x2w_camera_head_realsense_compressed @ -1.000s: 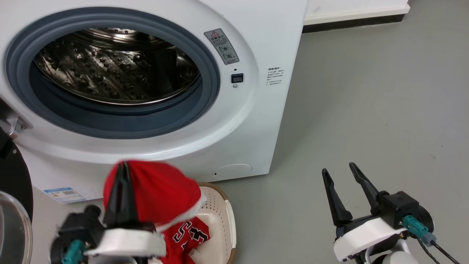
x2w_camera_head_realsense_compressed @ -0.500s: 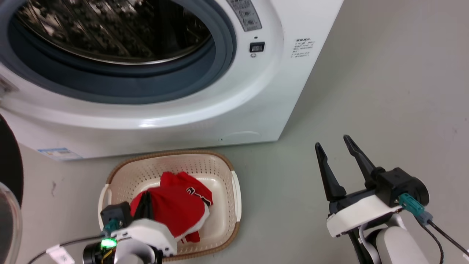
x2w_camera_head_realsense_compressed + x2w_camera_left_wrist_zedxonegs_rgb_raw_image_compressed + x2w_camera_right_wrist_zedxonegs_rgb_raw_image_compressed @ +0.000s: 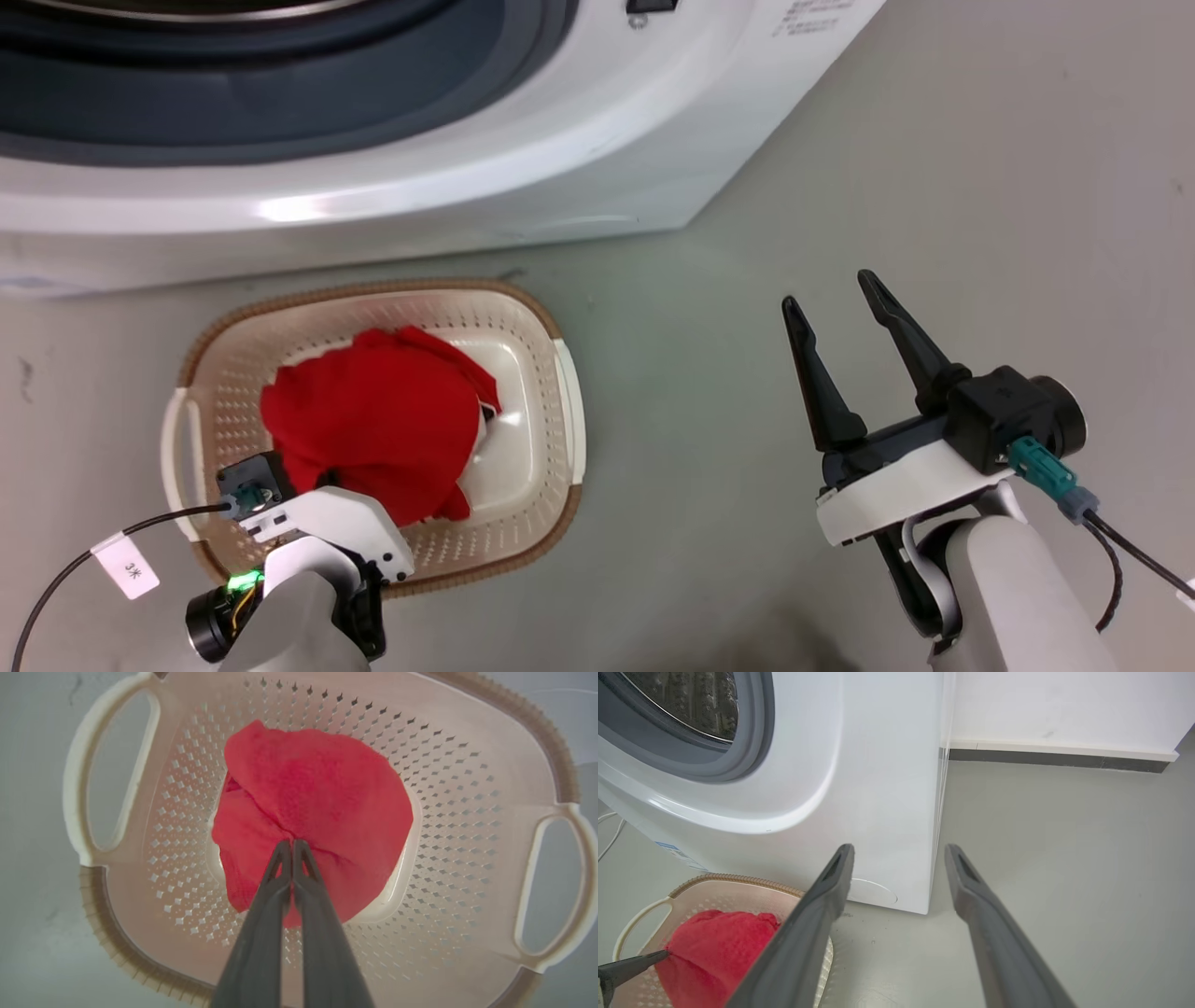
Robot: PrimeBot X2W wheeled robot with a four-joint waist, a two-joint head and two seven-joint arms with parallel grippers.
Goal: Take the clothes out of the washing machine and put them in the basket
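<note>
"Left wrist view: left tool (image 3: pixel 293 843) pinched tight on the clothes (image 3: pixel 317 793), which sit inside the basket (image 3: pixel 467 765). Risk?"
"Lifting before it lets go could drag the cloth out over the rim. Right tool (image 3: pixel 829 289) spread wide, empty, near the washing machine (image 3: pixel 467 187)."

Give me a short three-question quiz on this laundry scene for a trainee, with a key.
1. True or false: the left gripper is shut on the red jersey-like garment.
2. Where is that garment? A: in the washer's steel drum. B: in the cream perforated plastic basket with the brown rim. C: on the grey floor.
3. Fill in: the right gripper has its two dark fingers ____, holding nothing.
Key: 1 true; 2 B; 3 open.
</note>
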